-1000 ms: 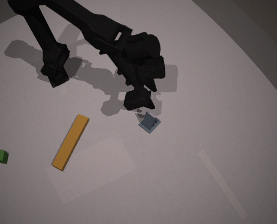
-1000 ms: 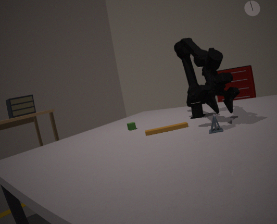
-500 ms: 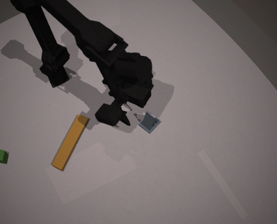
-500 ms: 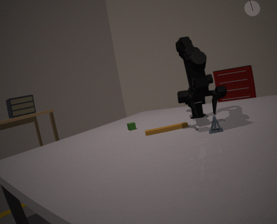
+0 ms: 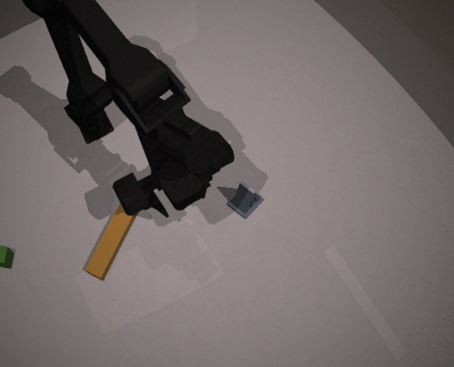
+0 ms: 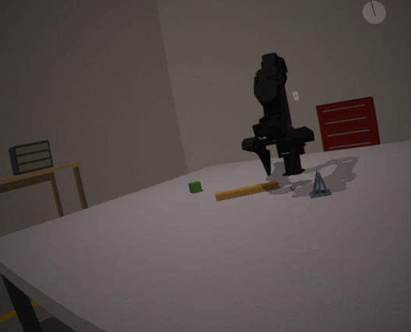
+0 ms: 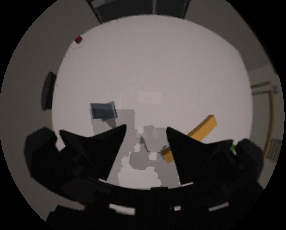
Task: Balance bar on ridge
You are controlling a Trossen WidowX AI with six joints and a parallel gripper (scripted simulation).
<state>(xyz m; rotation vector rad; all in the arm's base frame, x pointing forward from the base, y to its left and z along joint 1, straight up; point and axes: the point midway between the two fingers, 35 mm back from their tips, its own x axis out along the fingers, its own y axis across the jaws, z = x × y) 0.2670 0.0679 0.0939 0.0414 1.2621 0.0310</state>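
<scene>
The orange bar (image 5: 112,245) (image 6: 246,191) (image 7: 203,129) lies flat on the table. One end is hidden under a gripper finger in the top view, and the right finger covers its middle in the wrist view. The small blue-grey ridge (image 5: 243,204) (image 6: 320,190) (image 7: 103,111) stands upright on the table, apart from the bar, with nothing on it. My gripper (image 7: 146,128) is open and empty, pointing down above the table. It is near the bar's end closer to the arm base, between the bar and the ridge in the wrist view.
A green cube (image 5: 1,255) (image 6: 195,187) (image 7: 233,149) sits on the table beyond the bar, away from the ridge. A small red object (image 7: 78,39) shows near the table's far edge in the wrist view. A red drawer cabinet (image 6: 348,125) stands behind the table.
</scene>
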